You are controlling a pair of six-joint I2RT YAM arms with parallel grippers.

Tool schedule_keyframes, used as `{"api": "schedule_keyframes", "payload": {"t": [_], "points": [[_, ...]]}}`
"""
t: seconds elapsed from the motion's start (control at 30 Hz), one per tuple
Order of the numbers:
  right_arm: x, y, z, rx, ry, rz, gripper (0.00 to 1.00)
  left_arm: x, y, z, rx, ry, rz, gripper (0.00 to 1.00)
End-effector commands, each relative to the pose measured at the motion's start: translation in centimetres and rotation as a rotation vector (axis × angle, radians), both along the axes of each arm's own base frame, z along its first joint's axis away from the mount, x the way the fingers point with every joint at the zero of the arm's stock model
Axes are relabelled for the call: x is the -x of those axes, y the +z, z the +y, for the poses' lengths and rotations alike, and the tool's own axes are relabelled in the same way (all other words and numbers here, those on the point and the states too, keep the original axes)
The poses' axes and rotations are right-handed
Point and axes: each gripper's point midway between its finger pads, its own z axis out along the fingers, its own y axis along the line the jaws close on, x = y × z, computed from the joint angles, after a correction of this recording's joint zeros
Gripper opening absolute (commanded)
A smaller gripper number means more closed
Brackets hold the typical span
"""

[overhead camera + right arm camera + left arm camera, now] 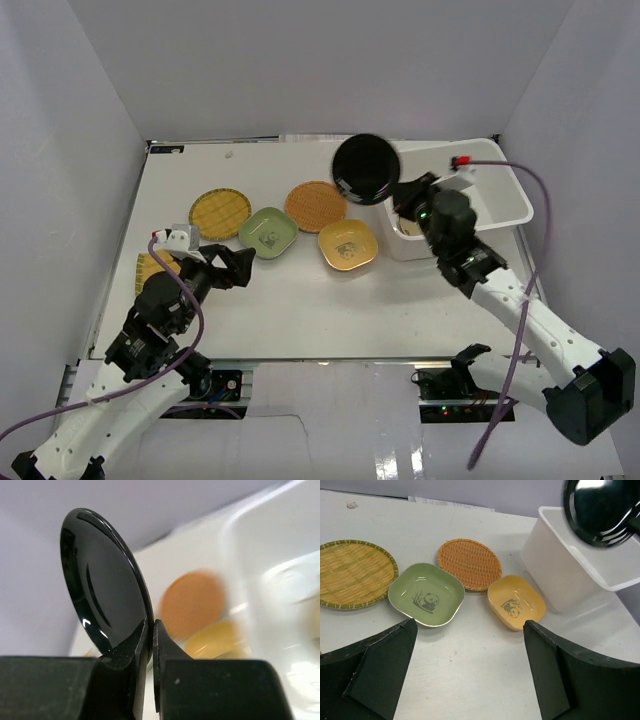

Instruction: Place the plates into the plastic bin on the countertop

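The right end effector (149, 635) clamped the dark plate (102, 580) at its rim; the plate looked glossy, probably rigid and slippery. The left end effector (470, 672) was released.

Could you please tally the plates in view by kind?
Woven round: 2, the yellow woven plate and the orange woven plate
Squarish: 2, the green panda plate and the yellow panda plate
Dark round plate: 1
Ribbed yellow plate: 1
Cream plate: 1
Total: 7

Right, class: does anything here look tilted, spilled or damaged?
Only the dark plate stands out: it is up on edge, pinched by the right gripper above the left end of the plastic bin. Nothing looks spilled or broken.
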Motion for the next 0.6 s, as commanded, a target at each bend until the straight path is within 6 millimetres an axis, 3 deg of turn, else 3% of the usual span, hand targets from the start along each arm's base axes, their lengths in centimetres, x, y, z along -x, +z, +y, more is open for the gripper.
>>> {"api": "schedule_keyframes", "payload": {"t": [0.0,0.03,0.07,0.1,0.17,0.23,0.27,0.3,0.37,0.4,0.53,0.57], "points": [[-3.8,-2.9,-10.0,0.291,-0.193,0.113,0.08,-0.2,-0.3,-0.6,-0.009,-0.024,0.011,0.98],[-4.5,-3.0,-11.0,0.315,-0.169,0.126,0.08,-0.3,-0.5,-0.6,-0.011,-0.023,0.016,0.98],[-5.8,-2.6,-13.9,0.315,-0.219,0.138,0.08,-0.4,-0.8,-0.7,-0.019,-0.023,0.026,0.98],[-6.4,-4.0,-14.1,0.325,-0.185,0.185,0.08,-0.5,-0.9,-0.8,-0.025,-0.024,0.032,0.98],[-8.4,-5.1,-17.6,0.354,-0.239,0.236,0.08,-0.8,-1.4,-1.0,-0.037,-0.026,0.048,0.98],[-9.3,-5.9,-18.7,0.350,-0.219,0.269,0.08,-0.9,-1.6,-1.1,-0.044,-0.029,0.059,0.98],[-10.2,-7.2,-20.0,0.353,-0.234,0.310,0.08,-1.1,-2.0,-1.2,-0.050,-0.027,0.073,0.98],[-10.9,-6.8,-20.1,0.352,-0.230,0.307,0.08,-1.2,-2.4,-1.2,-0.056,-0.027,0.086,0.98],[-11.8,-9.1,-21.6,0.349,-0.219,0.390,0.08,-1.3,-2.8,-1.3,-0.065,-0.026,0.106,0.98],[-12.4,-8.8,-21.8,0.350,-0.219,0.390,0.08,-1.5,-3.3,-1.6,-0.072,-0.033,0.128,0.98],[-13.4,-10.8,-22.7,0.348,-0.233,0.453,0.09,-2.0,-4.9,-2.2,-0.089,-0.041,0.201,0.98],[-13.5,-11.5,-23.0,0.356,-0.248,0.474,0.15,-2.2,-5.6,-2.4,-0.096,-0.043,0.234,0.98]]}}
